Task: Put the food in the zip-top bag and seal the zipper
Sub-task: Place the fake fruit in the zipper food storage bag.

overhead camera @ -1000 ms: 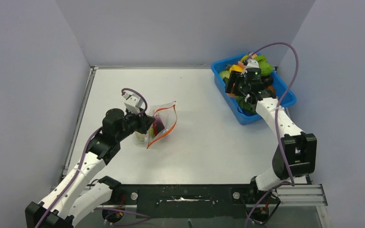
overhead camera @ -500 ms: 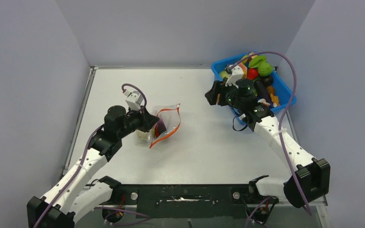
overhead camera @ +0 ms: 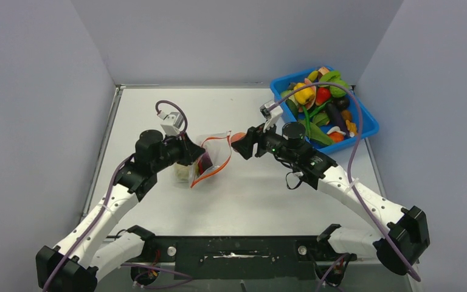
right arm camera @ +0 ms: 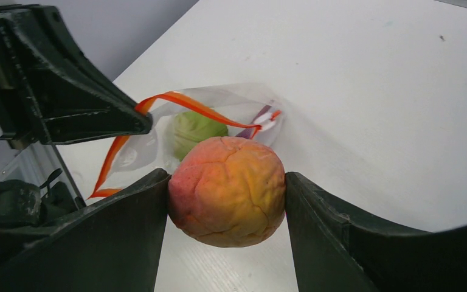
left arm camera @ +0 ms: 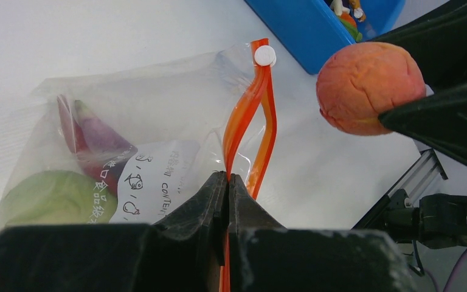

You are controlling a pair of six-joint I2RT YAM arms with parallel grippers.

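The clear zip-top bag point(overhead camera: 214, 159) stands on the table left of centre, its mouth gaping toward the right. My left gripper point(left arm camera: 227, 177) is shut on one lip of the orange zipper point(left arm camera: 247, 112) and holds the mouth apart. Inside the bag lie a green round toy point(left arm camera: 55, 198) and a purple eggplant point(left arm camera: 97, 146). An orange peach point(right arm camera: 228, 190) is pinched between the fingers of my right gripper point(overhead camera: 243, 146), in the air just right of the bag's opening. The left wrist view shows the same peach point(left arm camera: 365, 85) beside the zipper's white slider point(left arm camera: 265, 55).
A blue tub point(overhead camera: 368, 129) stands at the back right, holding several more toy fruits and vegetables. White table point(overhead camera: 267, 194) lies between the bag and the arm bases. Grey walls close the left, back and right.
My right arm has swung left from the blue tub, carrying the peach to the bag's mouth. The left gripper kept its hold on the zipper; the bag shifted slightly.
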